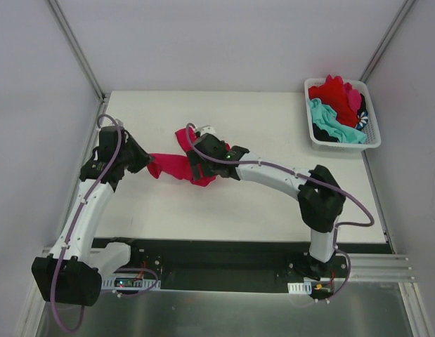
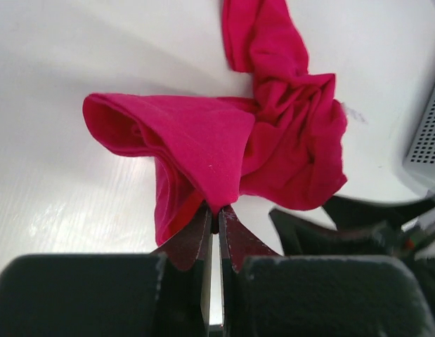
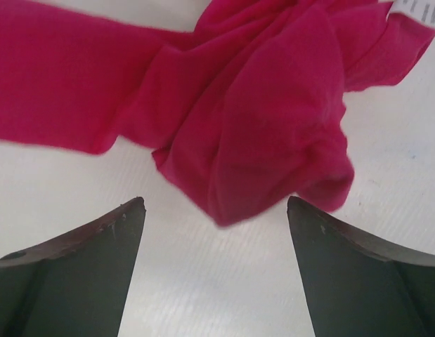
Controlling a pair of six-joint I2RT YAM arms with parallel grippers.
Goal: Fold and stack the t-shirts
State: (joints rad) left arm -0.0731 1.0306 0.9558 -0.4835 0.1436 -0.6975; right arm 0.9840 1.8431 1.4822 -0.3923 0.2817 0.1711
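A crumpled magenta-pink t-shirt (image 1: 173, 164) lies on the white table (image 1: 259, 203), left of the middle. My left gripper (image 2: 217, 212) is shut on a fold at its left end, and the cloth (image 2: 224, 133) bunches up from the pinch. My right gripper (image 3: 215, 203) stands open just short of the shirt's bunched right part (image 3: 266, 119), nothing between its fingers (image 3: 119, 228). In the top view the right gripper (image 1: 196, 163) sits over the shirt's right end. More t-shirts, red (image 1: 336, 93), teal (image 1: 331, 123) and dark striped (image 1: 360, 121), are heaped in a basket.
The white slotted basket (image 1: 339, 144) stands at the table's back right corner. Grey walls with metal frame posts (image 1: 75, 45) close in the left, back and right. The arm bases and a dark rail (image 1: 224, 263) line the near edge.
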